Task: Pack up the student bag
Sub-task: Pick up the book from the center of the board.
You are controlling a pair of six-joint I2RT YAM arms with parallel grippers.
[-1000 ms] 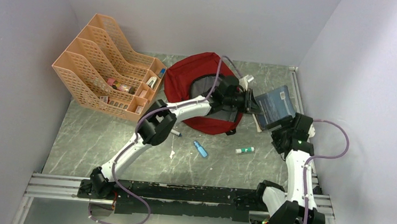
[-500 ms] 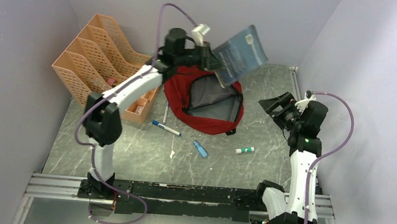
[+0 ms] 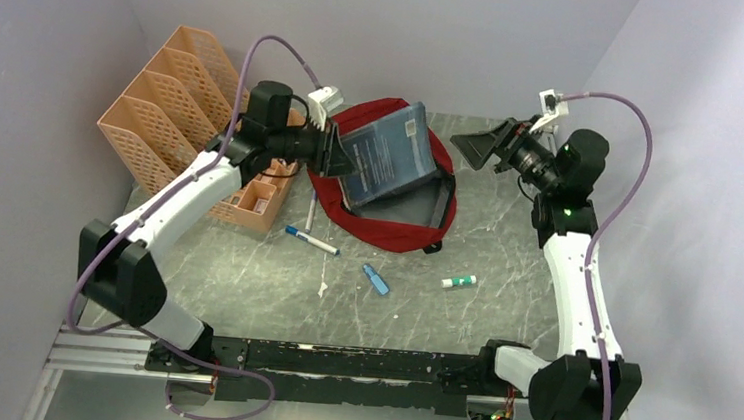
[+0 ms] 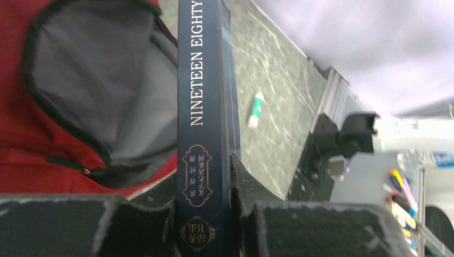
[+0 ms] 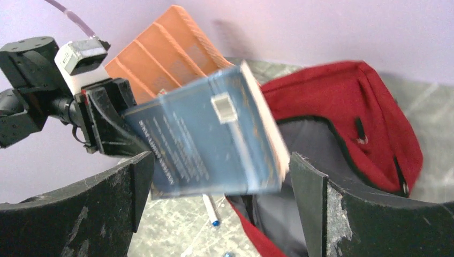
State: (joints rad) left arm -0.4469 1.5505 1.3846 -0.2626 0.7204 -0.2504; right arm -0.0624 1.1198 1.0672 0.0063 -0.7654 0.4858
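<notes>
The large soft dark-red fabric backpack (image 3: 398,230) lies in the upper middle of the top view, its grey-lined mouth (image 3: 411,199) gaping toward the lower right. The left gripper (image 3: 331,152) is clamped on the spine end of a dark-blue paperback book (image 3: 384,154), which hangs tilted over that mouth; whether its lower corner touches the lining I cannot tell. The right gripper (image 3: 479,144) at the upper right faces the book with jaws spread wide and nothing in them. The step seems to be feeding the book in, and it would likely go best led by the free lower edge, with the cover kept in line with the long way of the opening so no corner snags the black zipper rim. The fabric looks limp, so the mouth may fold shut under a push; the free arm could pin or lift the rim. Letting go should probably wait until most of the book sits inside
</notes>
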